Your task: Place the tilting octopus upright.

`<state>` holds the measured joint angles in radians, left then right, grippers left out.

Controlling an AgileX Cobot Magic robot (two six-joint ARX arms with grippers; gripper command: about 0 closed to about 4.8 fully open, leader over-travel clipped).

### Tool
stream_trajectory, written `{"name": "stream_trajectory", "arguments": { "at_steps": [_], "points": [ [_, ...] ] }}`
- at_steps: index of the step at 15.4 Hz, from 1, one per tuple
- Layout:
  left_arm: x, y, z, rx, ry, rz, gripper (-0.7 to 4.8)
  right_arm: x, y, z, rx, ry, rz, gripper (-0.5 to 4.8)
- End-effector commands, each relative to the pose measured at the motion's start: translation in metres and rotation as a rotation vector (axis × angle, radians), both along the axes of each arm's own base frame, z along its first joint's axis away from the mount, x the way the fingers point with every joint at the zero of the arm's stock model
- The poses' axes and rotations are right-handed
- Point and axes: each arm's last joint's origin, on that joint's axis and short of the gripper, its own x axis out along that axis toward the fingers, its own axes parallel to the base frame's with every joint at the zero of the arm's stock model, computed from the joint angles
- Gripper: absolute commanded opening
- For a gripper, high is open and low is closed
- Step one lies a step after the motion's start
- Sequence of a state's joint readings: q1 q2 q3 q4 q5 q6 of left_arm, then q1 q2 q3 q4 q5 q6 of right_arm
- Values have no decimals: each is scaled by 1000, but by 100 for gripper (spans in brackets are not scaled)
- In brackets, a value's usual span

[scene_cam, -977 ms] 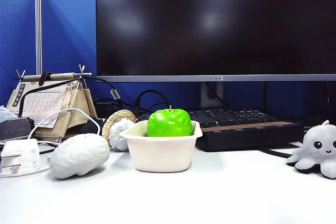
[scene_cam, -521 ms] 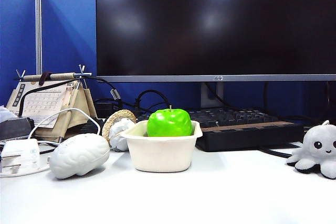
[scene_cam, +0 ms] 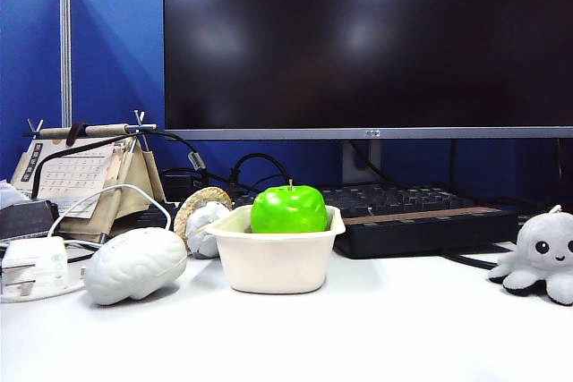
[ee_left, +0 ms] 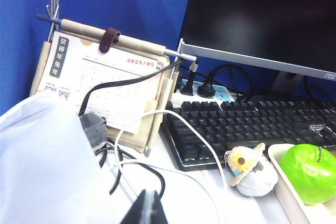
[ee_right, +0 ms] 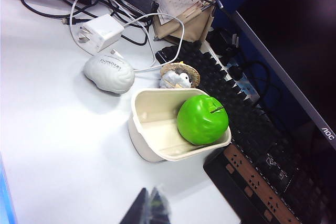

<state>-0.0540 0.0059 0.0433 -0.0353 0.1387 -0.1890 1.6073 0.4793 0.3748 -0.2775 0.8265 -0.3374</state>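
Grey plush octopus parked way over at the right end of the white surface (scene_cam: 376, 328), neither arm near it.

Going left to right in the exterior view: white brain-shaped squeeze toy (scene_cam: 134, 264), then a cream tub (scene_cam: 273, 261) with a glossy green apple (scene_cam: 288, 209) in it, black keyboard (scene_cam: 421, 216) behind, and the small light-grey plush octopus (scene_cam: 542, 257) sitting upright, eyes forward. Left gripper (ee_left: 147, 211) sits above the cables, jaws together; right gripper (ee_right: 147, 208) hangs over bare surface near the tub, jaws together too.
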Motion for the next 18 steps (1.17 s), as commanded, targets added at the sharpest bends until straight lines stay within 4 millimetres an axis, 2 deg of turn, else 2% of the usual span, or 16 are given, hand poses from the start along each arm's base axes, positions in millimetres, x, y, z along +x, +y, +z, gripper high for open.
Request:
{"name": "stream_trajectory", "arguments": {
  "at_steps": [1,18],
  "points": [
    [0,0,4,-5,-37,-4,-5,0,1,1,19,3,-2,-1],
    [0,0,3,-4,-25,-3,-5,0,1,1,19,3,-2,-1]
  ]
}}
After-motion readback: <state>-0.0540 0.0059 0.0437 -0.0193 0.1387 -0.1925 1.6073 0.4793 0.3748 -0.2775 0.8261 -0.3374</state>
